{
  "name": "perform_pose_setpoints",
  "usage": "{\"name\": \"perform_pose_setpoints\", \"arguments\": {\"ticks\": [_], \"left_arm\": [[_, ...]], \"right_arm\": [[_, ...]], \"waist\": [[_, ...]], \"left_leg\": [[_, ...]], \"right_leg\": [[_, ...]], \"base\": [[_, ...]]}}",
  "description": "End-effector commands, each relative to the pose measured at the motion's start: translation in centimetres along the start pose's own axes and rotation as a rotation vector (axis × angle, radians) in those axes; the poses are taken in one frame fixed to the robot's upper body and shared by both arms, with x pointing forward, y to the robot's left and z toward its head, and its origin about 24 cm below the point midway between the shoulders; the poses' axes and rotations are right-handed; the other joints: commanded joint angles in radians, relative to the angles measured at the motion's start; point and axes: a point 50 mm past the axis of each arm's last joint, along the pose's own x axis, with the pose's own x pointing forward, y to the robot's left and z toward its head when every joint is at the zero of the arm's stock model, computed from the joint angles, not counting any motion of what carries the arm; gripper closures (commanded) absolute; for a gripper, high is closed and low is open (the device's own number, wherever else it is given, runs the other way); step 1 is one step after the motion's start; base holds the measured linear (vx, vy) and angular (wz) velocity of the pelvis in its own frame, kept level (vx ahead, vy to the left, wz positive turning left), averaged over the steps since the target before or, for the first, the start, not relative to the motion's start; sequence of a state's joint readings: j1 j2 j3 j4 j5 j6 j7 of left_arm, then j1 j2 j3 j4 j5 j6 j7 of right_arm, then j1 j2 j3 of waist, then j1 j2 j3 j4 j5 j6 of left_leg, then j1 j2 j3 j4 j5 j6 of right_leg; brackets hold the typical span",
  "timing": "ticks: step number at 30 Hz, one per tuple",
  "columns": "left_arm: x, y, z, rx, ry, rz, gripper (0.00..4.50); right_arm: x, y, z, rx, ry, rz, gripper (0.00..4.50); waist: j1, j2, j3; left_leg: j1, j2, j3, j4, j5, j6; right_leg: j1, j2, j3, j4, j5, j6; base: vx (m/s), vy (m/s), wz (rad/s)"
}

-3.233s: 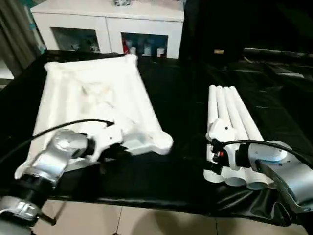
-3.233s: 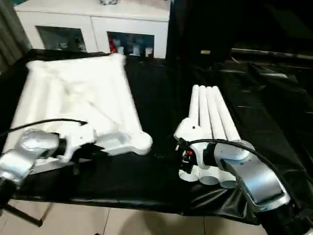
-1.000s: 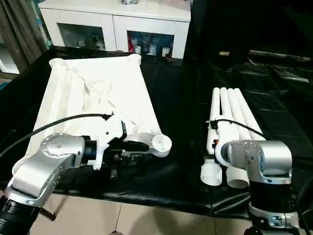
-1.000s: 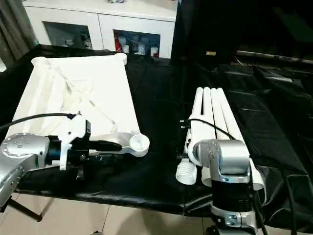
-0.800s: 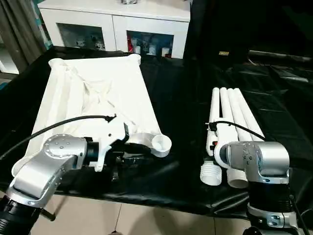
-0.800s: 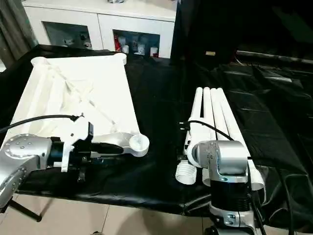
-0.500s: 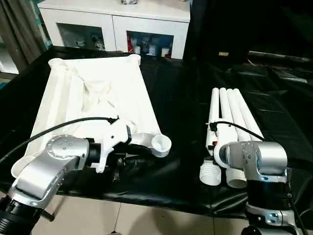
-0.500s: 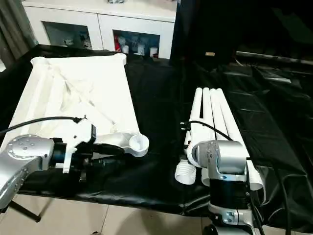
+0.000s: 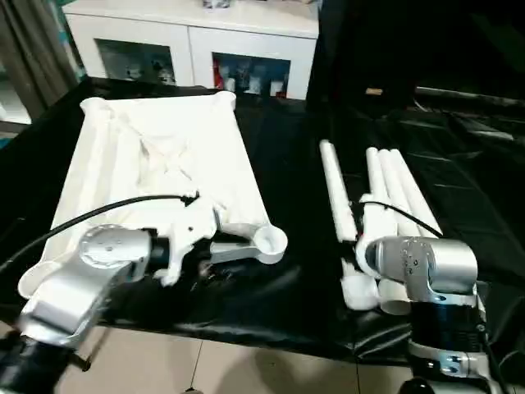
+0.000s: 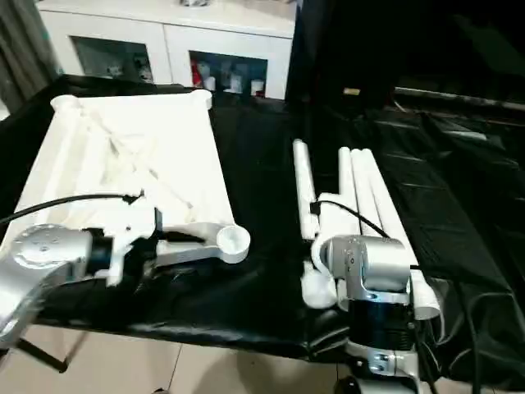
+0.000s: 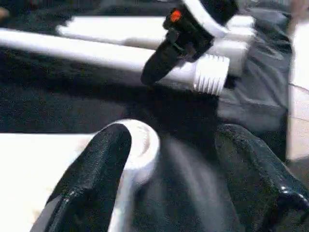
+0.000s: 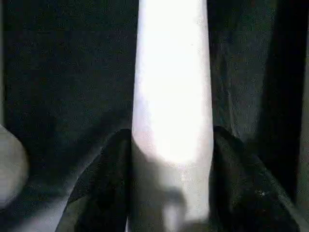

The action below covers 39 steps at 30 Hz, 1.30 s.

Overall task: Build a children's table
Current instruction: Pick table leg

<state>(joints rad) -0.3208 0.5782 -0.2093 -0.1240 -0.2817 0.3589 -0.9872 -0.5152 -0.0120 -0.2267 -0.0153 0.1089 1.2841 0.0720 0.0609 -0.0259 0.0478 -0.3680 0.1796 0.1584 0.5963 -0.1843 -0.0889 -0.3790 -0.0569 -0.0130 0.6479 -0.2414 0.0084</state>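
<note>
Beside the corner socket, left gripper jaws spread; right gripper pinches a leg: keep its threaded end squared before inserting.

Cabinet contents too small

Head pair: high above the black-draped table, facing forward and down, sharing the white table top
Left wrist: low beside the corner socket, facing across the black-draped table
Right wrist: very near one leg
Shared: that leg in both wrist views
</note>
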Motion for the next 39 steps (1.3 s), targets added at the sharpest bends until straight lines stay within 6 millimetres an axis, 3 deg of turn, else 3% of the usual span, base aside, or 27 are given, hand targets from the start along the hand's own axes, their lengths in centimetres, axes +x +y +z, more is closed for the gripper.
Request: {"name": "perform_pose_setpoints", "arguments": {"ticks": [1,4,7,9,10,12,13,14,17,23,29,31,32,35,39], "left_arm": [[-0.1,0.7,0.7,0.025,-0.045,0.050,0.87],[0.5,1.5,1.8,-0.024,-0.164,0.115,0.53],[2.3,4.3,3.4,-0.319,-0.287,0.259,0.30],[2.9,4.9,4.4,-0.489,-0.363,0.224,0.08],[3.0,4.9,4.7,-0.518,-0.381,0.212,0.02],[3.7,4.7,6.2,-0.653,-0.453,0.091,0.00],[3.9,4.5,7.2,-0.684,-0.510,0.033,0.00],[4.1,4.2,8.6,-0.728,-0.594,-0.044,0.00],[4.3,4.0,9.7,-0.767,-0.652,-0.089,0.00],[4.4,3.3,11.2,-0.815,-0.708,-0.162,0.00],[4.4,2.9,11.2,-0.831,-0.675,-0.162,0.00],[4.9,3.1,10.7,-0.836,-0.609,-0.092,0.00],[5.4,3.4,10.1,-0.831,-0.542,0.000,0.18],[5.9,4.1,9.3,-0.823,-0.472,0.132,0.50],[6.0,4.5,9.1,-0.858,-0.463,0.188,0.81]], "right_arm": [[-0.3,0.0,1.3,0.014,-0.089,0.021,2.62],[-0.7,0.1,2.4,0.084,-0.191,0.114,2.62],[-3.0,1.5,4.4,0.130,-0.396,0.506,2.63],[-4.3,2.1,4.7,0.132,-0.435,0.700,2.63],[-4.6,2.2,4.7,0.125,-0.443,0.736,2.63],[-6.1,2.6,4.7,0.081,-0.473,0.891,2.63],[-6.8,2.6,4.8,0.066,-0.484,0.946,2.63],[-7.8,2.8,4.9,0.055,-0.494,1.023,2.63],[-8.4,2.9,5.0,0.038,-0.503,1.060,2.64],[-8.4,3.1,4.7,0.001,-0.491,1.072,2.64],[-7.9,3.1,4.3,-0.059,-0.457,1.022,2.64],[-7.3,3.5,4.1,-0.148,-0.443,0.943,2.64],[-6.9,4.0,3.9,-0.225,-0.440,0.900,2.64],[-6.4,4.7,3.6,-0.328,-0.440,0.832,2.64],[-5.4,5.1,3.8,-0.446,-0.457,0.678,2.64]], "waist": [[0.001,0.014,-0.062],[0.003,0.015,-0.065],[0.008,0.010,-0.067],[0.014,0.013,-0.068],[0.016,0.005,-0.068],[0.018,0.003,-0.069],[0.018,-0.014,-0.068],[0.023,-0.010,-0.067],[0.030,-0.009,-0.065],[0.033,-0.014,-0.059],[0.032,-0.016,-0.057],[0.033,-0.016,-0.058],[0.033,-0.010,-0.058],[0.030,-0.012,-0.058],[0.028,-0.007,-0.058]], "left_leg": [[0.017,0.028,0.000,-0.069,-0.051,-0.072],[0.016,0.027,0.000,-0.066,-0.043,-0.064],[0.015,0.028,0.005,-0.061,-0.065,-0.032],[0.013,0.026,0.004,-0.056,-0.058,-0.016],[0.009,0.025,0.002,-0.055,-0.039,0.005],[0.008,0.022,0.004,-0.050,-0.010,0.026],[0.006,0.021,0.007,-0.050,-0.011,0.037],[0.004,0.024,0.006,-0.052,-0.004,0.048],[0.007,0.028,0.008,-0.052,-0.016,0.049],[0.010,0.032,0.007,-0.059,-0.046,0.012],[0.008,0.030,0.006,-0.060,-0.043,-0.007],[0.008,0.030,0.005,-0.060,-0.039,-0.012],[0.007,0.032,0.002,-0.061,-0.038,-0.020],[0.007,0.030,0.001,-0.062,-0.054,-0.026],[0.008,0.030,0.000,-0.061,-0.058,-0.036]], "right_leg": [[0.043,-0.054,0.035,-0.062,0.119,-0.153],[0.047,-0.054,0.034,-0.059,0.148,-0.168],[0.051,-0.055,0.034,-0.058,0.174,-0.198],[0.053,-0.058,0.033,-0.054,0.185,-0.217],[0.058,-0.058,0.032,-0.056,0.202,-0.230],[0.058,-0.055,0.031,-0.055,0.222,-0.248],[0.061,-0.053,0.031,-0.058,0.221,-0.254],[0.060,-0.056,0.031,-0.059,0.202,-0.257],[0.054,-0.055,0.030,-0.061,0.162,-0.266],[0.051,-0.059,0.031,-0.075,0.033,-0.213],[0.051,-0.058,0.032,-0.080,0.017,-0.170],[0.050,-0.057,0.032,-0.080,0.023,-0.161],[0.051,-0.058,0.031,-0.079,0.029,-0.150],[0.051,-0.057,0.032,-0.082,0.028,-0.124],[0.050,-0.055,0.033,-0.080,0.040,-0.138]], "base": [[0.000,0.000,0.00],[0.000,0.000,0.00],[0.000,0.000,0.00],[0.000,0.000,0.00],[0.000,0.000,0.00],[0.000,0.000,0.00],[0.000,0.000,0.00],[0.000,0.000,0.00],[0.000,0.000,0.00],[0.000,0.000,0.00],[0.000,0.000,0.00],[0.000,0.000,0.00],[0.000,0.000,0.00],[0.000,0.000,0.00],[0.000,0.000,0.00]]}}
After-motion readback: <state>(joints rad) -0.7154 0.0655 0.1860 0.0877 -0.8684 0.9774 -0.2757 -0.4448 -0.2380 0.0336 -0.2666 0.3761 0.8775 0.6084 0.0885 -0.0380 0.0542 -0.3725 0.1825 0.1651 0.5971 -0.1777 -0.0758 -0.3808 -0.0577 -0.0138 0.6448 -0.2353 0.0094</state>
